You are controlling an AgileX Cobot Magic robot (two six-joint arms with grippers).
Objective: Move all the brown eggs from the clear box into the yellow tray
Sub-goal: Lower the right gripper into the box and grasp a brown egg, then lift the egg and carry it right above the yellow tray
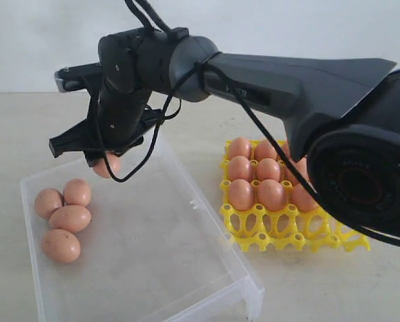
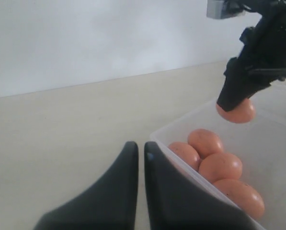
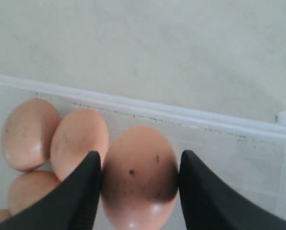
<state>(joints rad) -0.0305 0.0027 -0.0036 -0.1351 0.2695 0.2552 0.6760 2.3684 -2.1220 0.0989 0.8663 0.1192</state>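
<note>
My right gripper (image 1: 104, 159) has reached across to the far left part of the clear box (image 1: 179, 265) and is shut on a speckled brown egg (image 3: 139, 177), held above the box floor. The same egg (image 2: 235, 112) hangs under the right gripper in the left wrist view. Several more brown eggs (image 1: 64, 219) lie together at the box's left end. The yellow tray (image 1: 280, 231) stands right of the box with several eggs (image 1: 256, 180) in its far cups; its near row is bare. My left gripper (image 2: 138, 149) is shut on nothing, held up well away from the box.
The right arm (image 1: 287, 74) stretches over the tray and box from the right. A large black joint of the arm hides the tray's right side. Pale tabletop (image 1: 320, 295) surrounds box and tray; a white wall stands behind.
</note>
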